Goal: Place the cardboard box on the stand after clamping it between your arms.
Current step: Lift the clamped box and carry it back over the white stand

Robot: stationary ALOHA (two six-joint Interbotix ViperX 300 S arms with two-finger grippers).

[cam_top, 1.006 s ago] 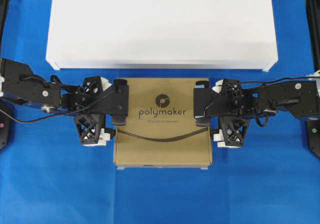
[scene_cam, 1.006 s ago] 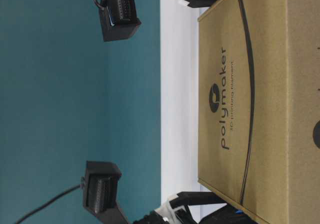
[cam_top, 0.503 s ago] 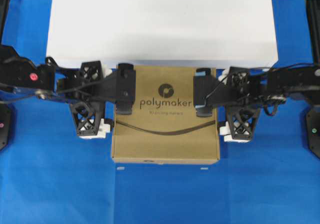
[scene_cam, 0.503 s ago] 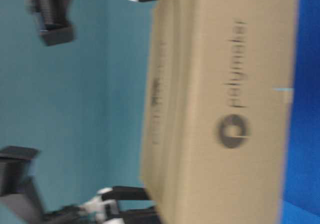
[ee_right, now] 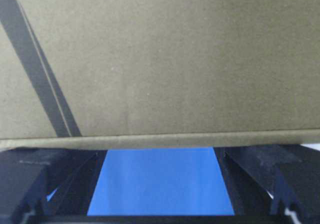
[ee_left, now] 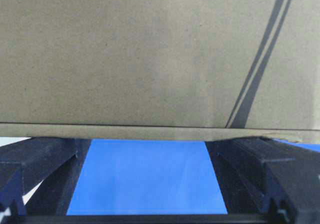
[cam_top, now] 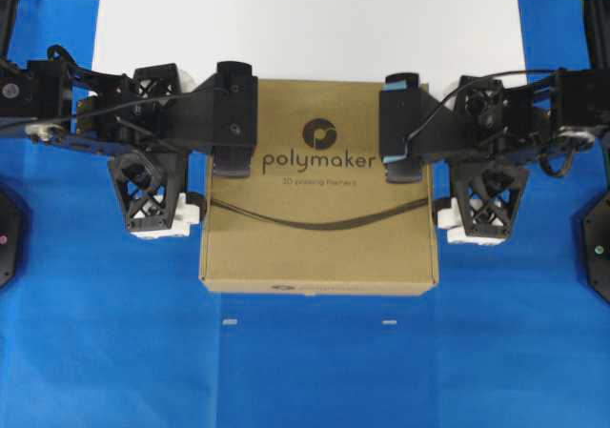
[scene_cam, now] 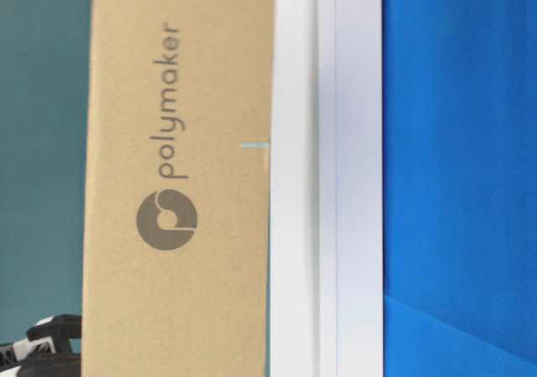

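Nearest the bottom of the overhead view, blue cloth point(cam_top: 305, 376) with two small pale marks on it. Just beyond those, box point(cam_top: 319, 247), lid up, logo and curved dark line readable, far edge overlapping the front edge of the stand point(cam_top: 305, 23). Pinned from both sides: left gripper point(cam_top: 186, 147) against the left wall, right gripper point(cam_top: 446, 152) against the right wall, each wrist camera block overhanging the lid. Jaws on both spread wide, closed on nothing, lattice fingers point(cam_top: 148, 192) splayed along the box sides.

From each wrist view, cardboard filling the upper part of the frame, lower edge lying across both black fingers point(ee_left: 35, 159), bare cloth visible between them underneath.

From the table-level view, turned on its side, box raised off the cloth, underside about level with the stand's top; cannot tell whether touching it. Farthest back, stand broad and white, much wider than the box, bare apart from the overlapped edge.
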